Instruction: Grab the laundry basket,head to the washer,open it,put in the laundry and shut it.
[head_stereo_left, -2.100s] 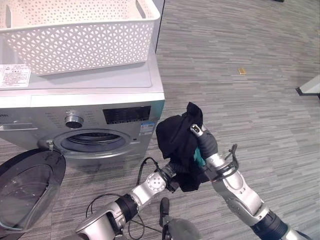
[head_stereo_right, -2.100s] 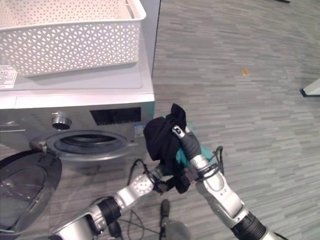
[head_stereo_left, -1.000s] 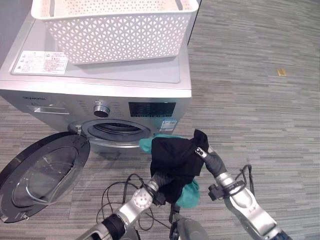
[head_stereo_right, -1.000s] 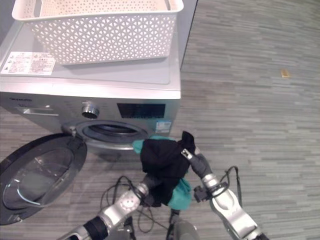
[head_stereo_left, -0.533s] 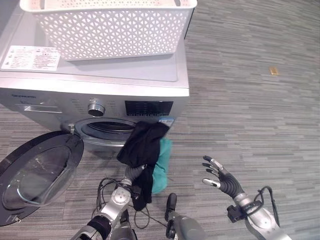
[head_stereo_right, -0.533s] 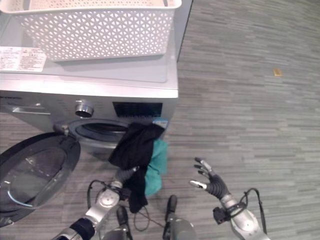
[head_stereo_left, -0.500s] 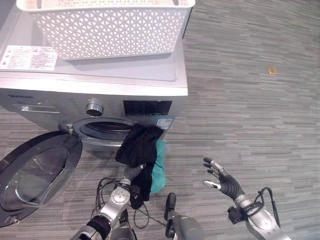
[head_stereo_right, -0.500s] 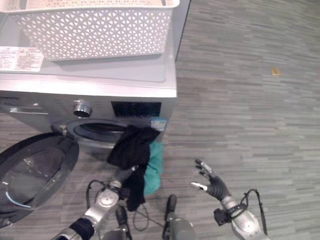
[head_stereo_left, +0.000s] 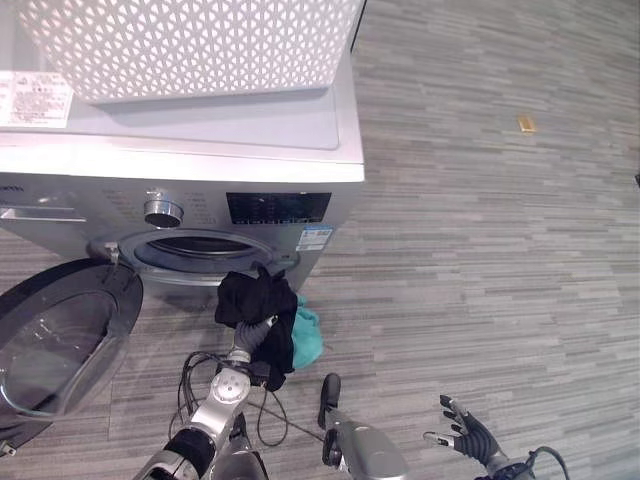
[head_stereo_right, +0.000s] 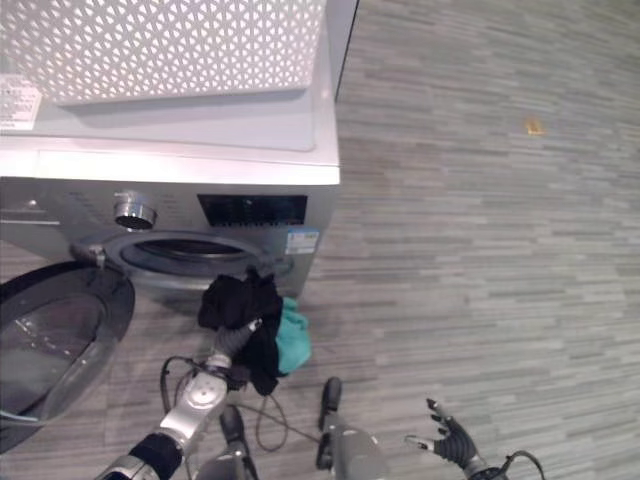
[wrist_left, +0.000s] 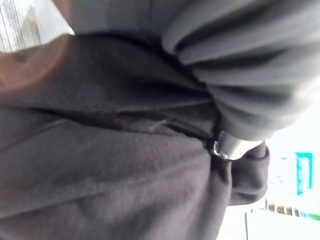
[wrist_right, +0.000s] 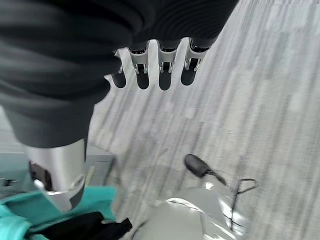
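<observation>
The silver washer stands at the left, its round door swung open low on the left and its drum opening dark. On its lid stands the white lattice basket. My left hand is raised just below the opening's right rim, with a black cloth bunched over it and a teal cloth hanging beside. In the left wrist view its thumb presses into the black cloth. My right hand hangs open low at the right, its fingers straight over the floor.
Grey plank floor stretches to the right of the washer. A small yellow scrap lies on it far to the right. The open door juts out over the floor at the lower left.
The camera has shifted. My left hand has brought the black and teal cloths lower and nearer the drum opening. My right hand, free of the cloth, has dropped to the lower right.
</observation>
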